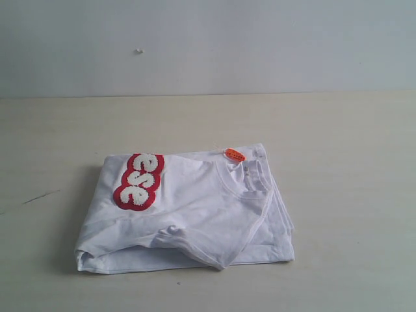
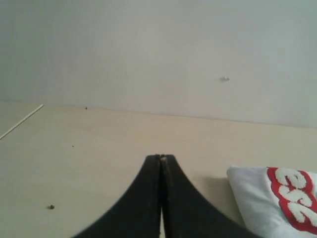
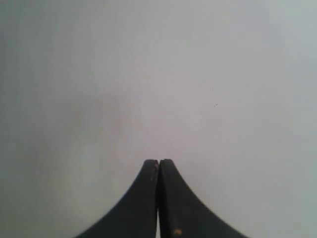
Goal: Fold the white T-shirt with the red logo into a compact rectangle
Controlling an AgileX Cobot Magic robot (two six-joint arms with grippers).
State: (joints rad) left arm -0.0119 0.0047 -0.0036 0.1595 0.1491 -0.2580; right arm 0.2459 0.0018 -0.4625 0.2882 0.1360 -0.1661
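Observation:
The white T-shirt (image 1: 195, 214) lies folded into a rough rectangle on the table, its ribbed collar and orange neck tag (image 1: 234, 155) at the far right corner. Part of the red logo (image 1: 138, 182) shows on the top layer at the left. Neither arm appears in the exterior view. In the left wrist view my left gripper (image 2: 161, 158) is shut with nothing in it, above the table, with a corner of the shirt (image 2: 257, 198) and the logo (image 2: 294, 196) off to one side. My right gripper (image 3: 158, 162) is shut and holds nothing, facing only a plain grey wall.
The pale wooden table (image 1: 338, 143) runs back to a grey wall (image 1: 260, 39). A small speck (image 2: 50, 207) lies on the tabletop near my left gripper.

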